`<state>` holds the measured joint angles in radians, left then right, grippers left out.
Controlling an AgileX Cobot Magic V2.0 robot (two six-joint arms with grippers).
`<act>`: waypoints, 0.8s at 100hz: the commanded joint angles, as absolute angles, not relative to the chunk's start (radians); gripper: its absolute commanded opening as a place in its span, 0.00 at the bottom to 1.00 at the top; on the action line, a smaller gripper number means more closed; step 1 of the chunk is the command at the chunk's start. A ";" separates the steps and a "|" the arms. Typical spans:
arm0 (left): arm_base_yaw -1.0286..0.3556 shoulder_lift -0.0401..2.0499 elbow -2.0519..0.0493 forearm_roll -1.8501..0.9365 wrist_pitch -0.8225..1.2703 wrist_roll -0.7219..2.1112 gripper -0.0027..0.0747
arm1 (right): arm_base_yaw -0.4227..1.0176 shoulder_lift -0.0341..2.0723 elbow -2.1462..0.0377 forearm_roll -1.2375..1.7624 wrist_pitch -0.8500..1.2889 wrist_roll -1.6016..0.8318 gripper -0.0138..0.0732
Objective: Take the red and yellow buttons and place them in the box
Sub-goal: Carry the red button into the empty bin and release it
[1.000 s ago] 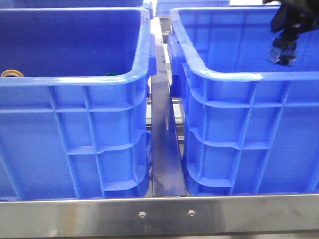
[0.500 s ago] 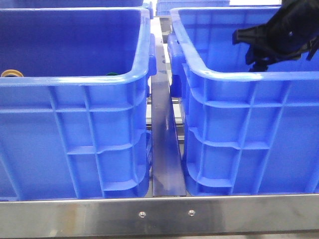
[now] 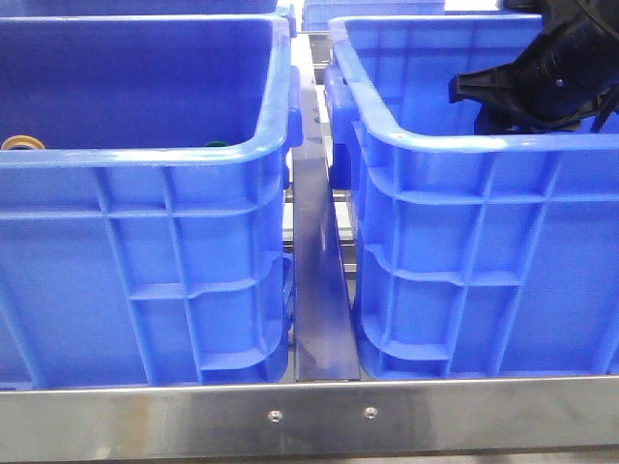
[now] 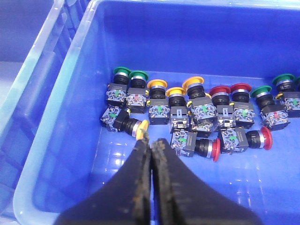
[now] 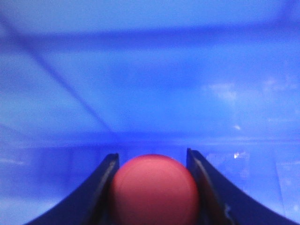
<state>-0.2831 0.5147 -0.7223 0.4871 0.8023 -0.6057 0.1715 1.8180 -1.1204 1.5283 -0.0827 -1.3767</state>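
My right gripper (image 5: 152,161) is shut on a red button (image 5: 154,190), whose domed cap fills the gap between the two fingers. It faces the blurred blue inside wall of the box (image 5: 150,84). In the front view the right arm (image 3: 542,77) leans over the rim of that right-hand box (image 3: 484,145), its fingertips hidden. My left gripper (image 4: 152,143) is shut on nothing, over the floor of the other crate (image 4: 61,154). Just past its tips lies a yellow button (image 4: 140,127) on its side. More red buttons (image 4: 215,149) and yellow buttons (image 4: 157,84) lie there.
Green buttons (image 4: 121,71) sit among the red and yellow ones. The two crates stand side by side with a metal divider (image 3: 317,290) between them and a steel rail (image 3: 309,416) in front. A yellow cap (image 3: 21,143) and a green cap (image 3: 215,145) peek over the left crate's rim.
The right arm has swung left and down from the top right corner to the right box's near rim. It barely shifted in the last half second.
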 commanded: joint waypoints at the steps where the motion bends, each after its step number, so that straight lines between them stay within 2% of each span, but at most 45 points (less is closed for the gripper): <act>1: -0.280 0.519 -0.747 0.516 0.746 -0.615 0.01 | 0.164 1.786 -1.109 1.531 -0.063 -1.387 0.40; 42: -0.280 0.519 -0.747 0.516 0.746 -0.615 0.01 | 0.164 1.786 -1.094 1.560 -0.036 -1.387 0.41; 52: -0.280 0.519 -0.747 0.516 0.746 -0.615 0.01 | 0.164 1.784 -1.094 1.560 -0.048 -1.387 0.49; 71: -0.280 0.519 -0.747 0.516 0.746 -0.615 0.01 | 0.164 1.764 -1.094 1.560 -0.048 -1.387 0.73; 80: -0.280 0.519 -0.747 0.516 0.746 -0.615 0.01 | 0.164 1.747 -1.094 1.560 -0.048 -1.387 0.79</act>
